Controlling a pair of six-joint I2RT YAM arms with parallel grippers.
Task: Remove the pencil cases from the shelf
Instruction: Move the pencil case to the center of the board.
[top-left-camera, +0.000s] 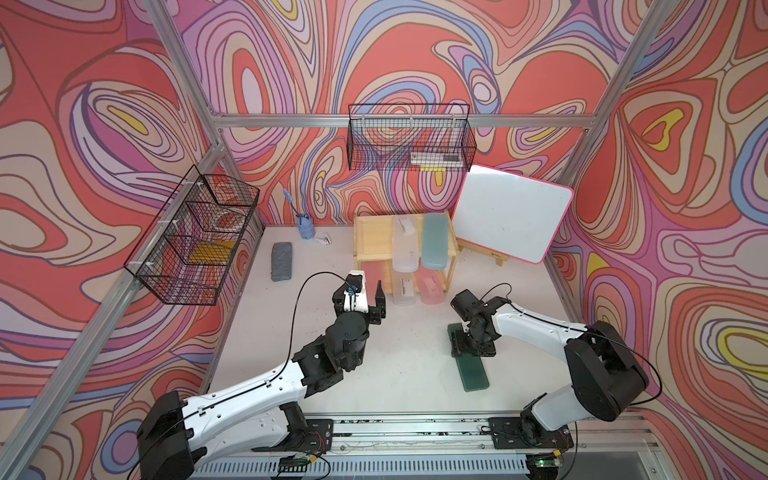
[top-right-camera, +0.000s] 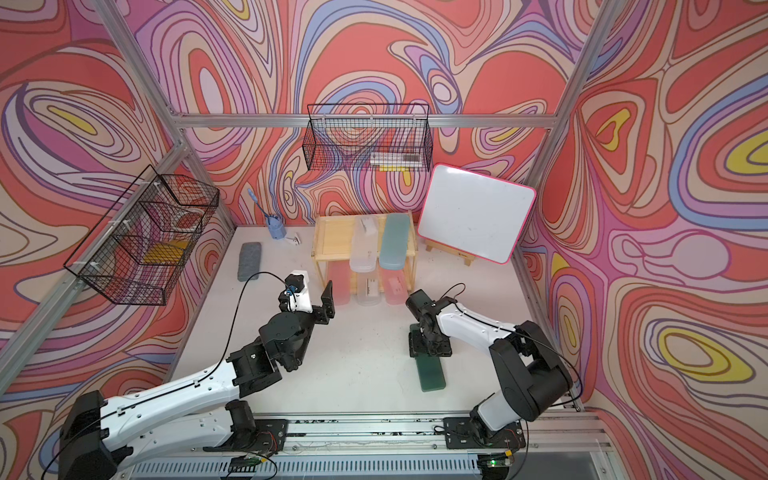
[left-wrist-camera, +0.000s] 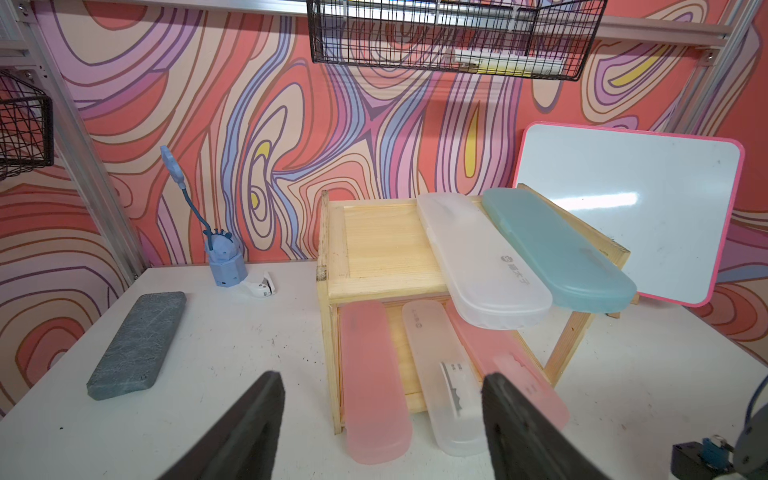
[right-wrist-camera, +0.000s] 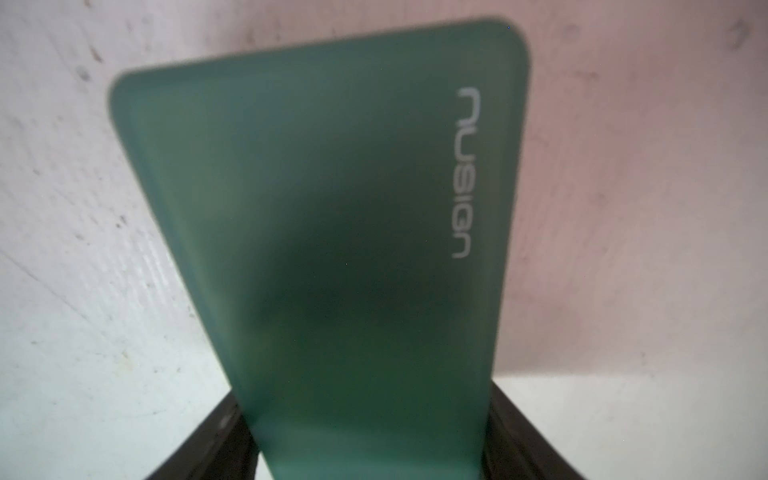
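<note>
The wooden shelf (left-wrist-camera: 382, 245) stands at the back of the table. A frosted clear pencil case (left-wrist-camera: 478, 266) and a teal one (left-wrist-camera: 552, 253) lie on its top and overhang the front. Its lower tier holds a pink case (left-wrist-camera: 374, 357), a clear case (left-wrist-camera: 440, 374) and another pink case (left-wrist-camera: 490, 345). My left gripper (left-wrist-camera: 382, 376) is open high above the table, well short of the shelf, and touches nothing. A dark green case (top-left-camera: 473, 374) lies flat on the table in front of the shelf. My right gripper (right-wrist-camera: 365, 395) points down, shut on the sides of its far end.
A grey felt-like block (top-left-camera: 282, 262), a blue pen holder (top-left-camera: 306, 228) and a small white clip (top-left-camera: 324, 239) sit left of the shelf. A pink-rimmed whiteboard (top-left-camera: 513, 212) leans to its right. Black wire baskets hang on the left wall (top-left-camera: 195, 237) and the back wall (top-left-camera: 409, 139).
</note>
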